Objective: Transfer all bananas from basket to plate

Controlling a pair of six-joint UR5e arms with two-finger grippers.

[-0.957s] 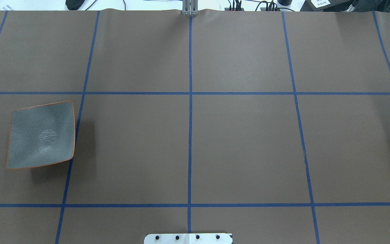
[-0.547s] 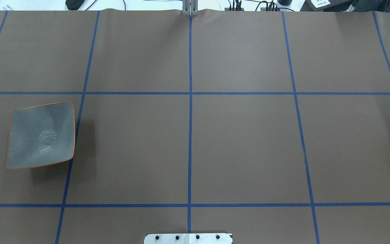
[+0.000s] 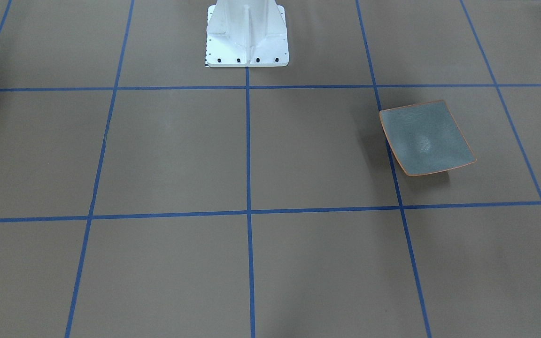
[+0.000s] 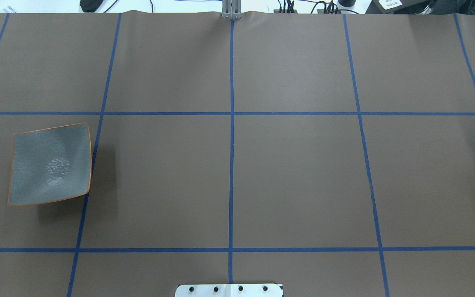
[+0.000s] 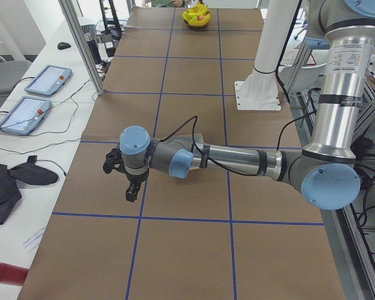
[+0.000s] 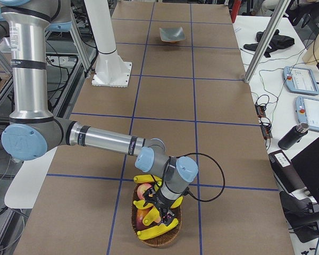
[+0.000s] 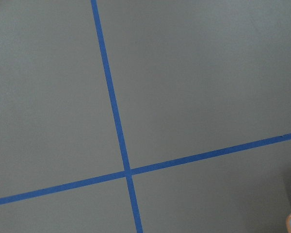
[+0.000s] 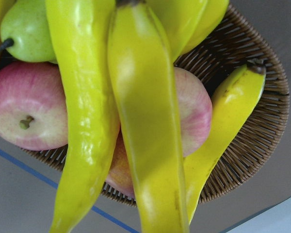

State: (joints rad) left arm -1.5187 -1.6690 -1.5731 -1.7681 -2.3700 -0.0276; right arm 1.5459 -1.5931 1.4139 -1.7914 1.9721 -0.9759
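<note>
The right arm lay stretched low over the table [image 4: 295,173] with its wrist bent down. The right gripper [image 6: 163,211] pointed into the basket [image 8: 254,141] at 6 o'clock in the right-side view. The bananas [image 8: 136,121] lay in the basket on apples [image 8: 34,111]. The left arm reached out flat, and the left gripper [image 5: 130,184] hung downward above the table. Both grippers' jaws were wide open. The plate [image 4: 50,165] sat at 9 o'clock overhead.

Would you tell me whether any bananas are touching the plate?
Apart. The exterior right view shows the bananas in the basket nearest the camera, and the plate bare at the far end.
</note>
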